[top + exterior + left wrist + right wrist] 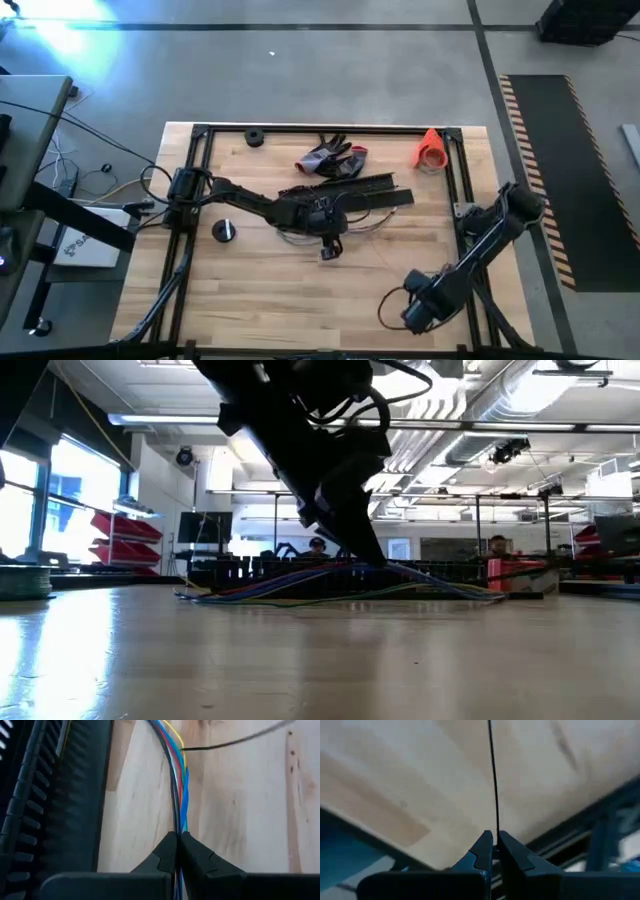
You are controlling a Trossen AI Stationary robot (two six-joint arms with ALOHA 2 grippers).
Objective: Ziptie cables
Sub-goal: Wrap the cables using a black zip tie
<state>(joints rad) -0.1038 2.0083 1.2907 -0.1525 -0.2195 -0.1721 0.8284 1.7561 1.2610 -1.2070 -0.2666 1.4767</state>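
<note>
We hold the cables (pixel 177 785) in the left gripper (pixel 178 851), whose fingers are pressed together on the bundle near the middle of the tabletop (pixel 280 290), just in front of the black slotted strips (pixel 385 185). In the left wrist view the coloured strands run straight away from the fingertips, so the bundle's long axis lines up with the direction we point the left gripper. Seen from table height, the bundle (pixel 340 585) fans out low across the wood on both sides of the left arm.

Our right gripper (pixel 495 851) sits well apart, near the front right corner of the tabletop, with its fingers closed on a thin black strand (pixel 493 775) that runs straight out ahead of it; we take it to be a ziptie, though it is too thin to be sure.

The bundle lies to the left and farther back from the right gripper (pixel 420 312), so we judge that the strand must travel that way and cross the bundle's axis close to the left gripper's hold. The left arm is plainly the nearer one.
</note>
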